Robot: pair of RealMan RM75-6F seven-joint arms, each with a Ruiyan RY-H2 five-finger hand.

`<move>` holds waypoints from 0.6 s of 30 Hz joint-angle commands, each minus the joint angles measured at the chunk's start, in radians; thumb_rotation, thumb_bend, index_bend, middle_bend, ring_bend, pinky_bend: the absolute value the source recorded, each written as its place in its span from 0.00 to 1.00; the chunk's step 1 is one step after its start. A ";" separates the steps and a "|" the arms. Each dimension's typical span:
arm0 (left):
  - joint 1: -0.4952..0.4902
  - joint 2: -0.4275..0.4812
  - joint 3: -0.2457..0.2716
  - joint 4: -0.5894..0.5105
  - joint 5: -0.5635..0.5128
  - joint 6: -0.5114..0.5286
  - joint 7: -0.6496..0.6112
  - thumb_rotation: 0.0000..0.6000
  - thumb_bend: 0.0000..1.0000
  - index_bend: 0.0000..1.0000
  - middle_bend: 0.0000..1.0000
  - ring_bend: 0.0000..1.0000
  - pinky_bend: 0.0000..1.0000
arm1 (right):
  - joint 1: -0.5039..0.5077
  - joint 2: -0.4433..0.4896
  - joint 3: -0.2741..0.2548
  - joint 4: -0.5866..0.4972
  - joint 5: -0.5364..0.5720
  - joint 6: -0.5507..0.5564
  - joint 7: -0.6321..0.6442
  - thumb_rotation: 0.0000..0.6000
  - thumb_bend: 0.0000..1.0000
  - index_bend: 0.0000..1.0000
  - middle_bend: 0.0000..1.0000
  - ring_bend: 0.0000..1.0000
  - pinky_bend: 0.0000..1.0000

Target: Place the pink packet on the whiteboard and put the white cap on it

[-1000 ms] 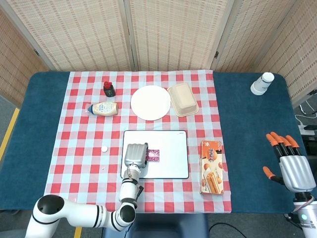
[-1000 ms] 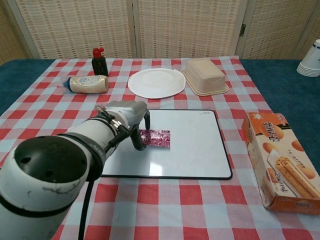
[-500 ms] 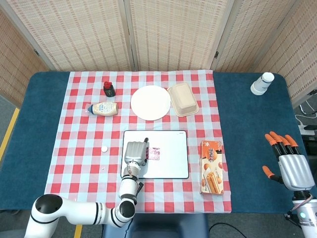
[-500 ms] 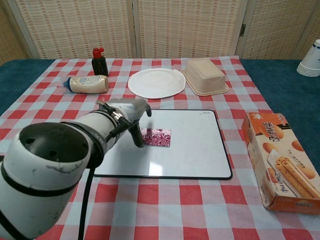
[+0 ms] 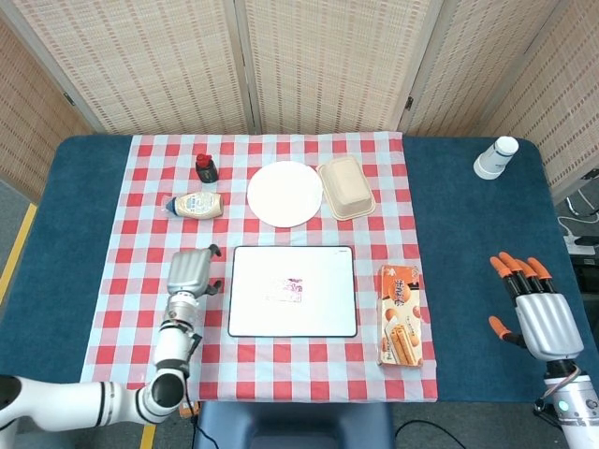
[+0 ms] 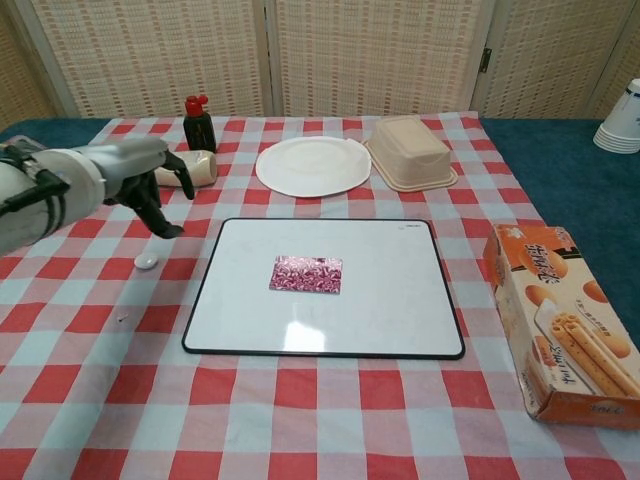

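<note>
Blue table (image 5: 468,243) under a red-and-white checked cloth (image 5: 140,234), backed by woven folding screens (image 5: 328,56); grey floor with a yellow line at the left edge.

One whiteboard (image 5: 323,313) just to the right of the left hand (image 5: 188,272), lying flat on the cloth; one pink packet (image 5: 289,290) flat on it, near its middle, touched by neither hand. One white cap (image 6: 146,262) on the cloth just below the left hand's fingertips (image 6: 172,230) in the chest view, apart from them; hidden under that hand in the head view.

Left hand hovering over the cloth beside the board's left edge, fingers curved downward and apart, holding nothing. Right hand (image 5: 529,309) far to the right over bare blue table, orange-tipped fingers spread, holding nothing; seen in the head view only.

Beyond the left hand: one dark sauce bottle (image 5: 206,168) with a red top, upright; one pale squeeze bottle (image 5: 197,204) on its side. Beyond the board: one white plate (image 5: 284,194); one beige container (image 5: 346,187) touching it on the right. Right of the board: one orange biscuit box (image 5: 399,314) lying flat. One stack of white cups (image 5: 495,157) at the far right corner.
</note>
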 commanded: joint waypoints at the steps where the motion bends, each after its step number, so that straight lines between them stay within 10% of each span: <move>1: 0.085 0.068 0.077 -0.028 0.091 -0.048 -0.112 1.00 0.30 0.36 1.00 1.00 1.00 | 0.001 -0.005 -0.004 -0.003 -0.002 -0.004 -0.013 1.00 0.22 0.08 0.03 0.00 0.09; 18: 0.088 -0.023 0.137 0.156 0.160 -0.114 -0.184 1.00 0.34 0.38 1.00 1.00 1.00 | 0.003 -0.009 0.004 0.002 0.022 -0.008 -0.021 1.00 0.22 0.08 0.03 0.00 0.09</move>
